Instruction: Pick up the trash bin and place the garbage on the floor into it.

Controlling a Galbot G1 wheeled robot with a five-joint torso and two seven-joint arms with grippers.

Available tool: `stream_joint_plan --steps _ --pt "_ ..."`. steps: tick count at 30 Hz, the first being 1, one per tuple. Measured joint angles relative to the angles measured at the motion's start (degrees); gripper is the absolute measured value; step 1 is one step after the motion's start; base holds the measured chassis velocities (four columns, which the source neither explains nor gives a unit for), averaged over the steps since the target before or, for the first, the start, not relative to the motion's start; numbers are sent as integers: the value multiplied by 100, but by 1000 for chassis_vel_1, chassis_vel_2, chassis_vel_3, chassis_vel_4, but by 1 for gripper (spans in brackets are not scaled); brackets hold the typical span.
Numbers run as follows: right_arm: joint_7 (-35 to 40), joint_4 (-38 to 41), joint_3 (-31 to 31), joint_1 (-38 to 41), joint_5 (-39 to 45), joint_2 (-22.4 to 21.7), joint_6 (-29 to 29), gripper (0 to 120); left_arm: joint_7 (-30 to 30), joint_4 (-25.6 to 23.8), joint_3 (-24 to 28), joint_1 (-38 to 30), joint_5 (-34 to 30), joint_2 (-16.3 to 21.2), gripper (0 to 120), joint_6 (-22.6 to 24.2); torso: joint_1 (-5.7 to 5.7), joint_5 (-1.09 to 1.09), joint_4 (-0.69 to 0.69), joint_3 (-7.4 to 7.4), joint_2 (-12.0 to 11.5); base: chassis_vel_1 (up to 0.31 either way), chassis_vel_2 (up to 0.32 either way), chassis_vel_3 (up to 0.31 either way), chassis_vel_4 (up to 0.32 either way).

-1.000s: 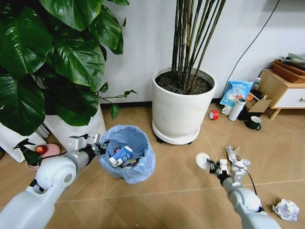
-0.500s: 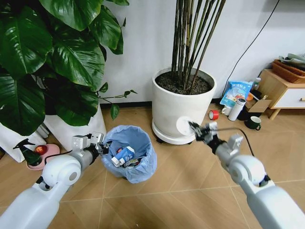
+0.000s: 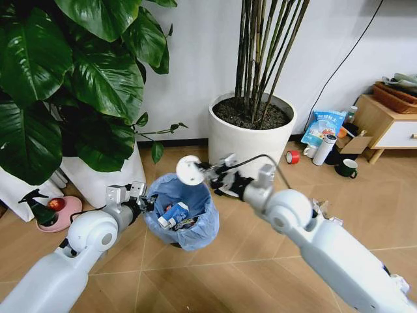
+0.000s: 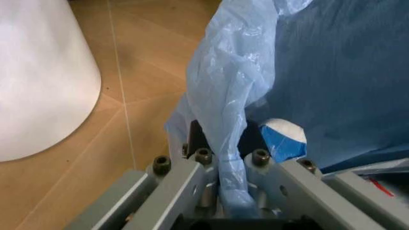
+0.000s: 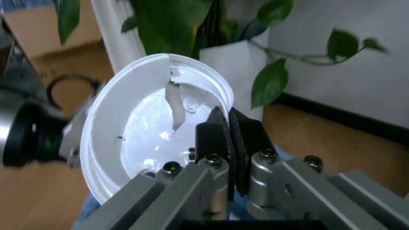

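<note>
The small round dark trash bin lined with a crinkly light-blue plastic bag (image 3: 178, 210) is sitting on the tan floor at centre-left, near the robot, already holding a blue-and-white wrapper (image 3: 171, 213) and other litter. The left gripper (image 3: 144, 203) is clamping the bag's left rim between closed fingers (image 4: 195, 178). The right gripper (image 3: 203, 171) is pinching the edge of a round white plastic lid (image 3: 188, 171) above the bin's far rim, not yet released. Crumpled white paper (image 3: 324, 211) is lying on the floor to the right, so collection appears partly done.
</note>
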Motion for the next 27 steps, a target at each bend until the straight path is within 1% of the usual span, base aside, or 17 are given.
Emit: stream_joint_plan --steps 1,4,5,6,8,9,11,12,13,15,16,18,19,22,23,26,27 --pt "0 0 0 0 0 0 0 0 0 0 0 0 0 0 0 0 0 0 0 0 0 0 0 0 0" --pt "42 -4 -167 -4 -80 1 -61 14 0 9 -6 12 5 -41 0 0 0 0 -1 0 0 0 0 0 0" --pt "42 -4 -167 -4 -80 1 -61 14 0 9 -6 12 5 -41 0 0 0 0 -1 0 0 0 0 0 0" --pt "53 -14 -191 -13 -102 5 -61 17 0 11 -5 12 8 -54 0 0 0 0 -1 -1 0 0 0 0 0" --pt "65 -30 -219 -39 -125 10 -61 29 -2 13 4 7 13 -81 0 0 0 0 -2 -1 0 0 0 0 0" --pt "65 -30 -219 -39 -125 10 -61 29 -2 13 4 7 13 -81 0 0 0 0 -2 -1 0 0 0 0 0" --pt "67 -45 -220 -63 -134 11 -60 40 -4 13 8 6 17 -85 0 0 0 0 -1 0 0 0 0 0 0" --pt "67 -45 -220 -63 -134 11 -60 40 -4 13 8 6 17 -85 0 0 0 0 -1 0 0 0 0 0 0" --pt "73 -45 -210 -69 -128 12 -60 43 -4 13 8 9 18 -85 0 0 0 0 -1 -1 0 0 0 0 0" --pt "83 -44 -182 -69 -114 12 -52 55 -4 12 3 16 20 -84 0 0 0 0 -1 -1 0 0 0 0 0" --pt "83 -44 -182 -69 -114 12 -52 55 -4 12 3 16 20 -84 0 0 0 0 -1 -1 0 0 0 0 0" --pt "147 -26 -130 -74 -103 14 -43 64 -4 8 -13 20 21 -80 0 0 0 0 -1 0 0 0 0 0 0" --pt "147 -26 -130 -74 -103 14 -43 64 -4 8 -13 20 21 -80 0 0 0 0 -1 0 0 0 0 0 0" --pt "388 101 316 -370 -82 -28 -26 80 -2 0 -122 68 22 -86 0 0 0 1 1 -1 0 0 0 0 0" --pt "388 101 316 -370 -82 -28 -26 80 -2 0 -122 68 22 -86 0 0 0 1 1 -1 0 0 0 0 0" --pt "429 228 884 -822 -218 -142 9 93 6 -30 -240 141 28 -112 0 0 0 2 0 -1 0 0 0 0 0" --pt "429 228 884 -822 -218 -142 9 93 6 -30 -240 141 28 -112 0 0 0 2 0 -1 0 0 0 0 0"
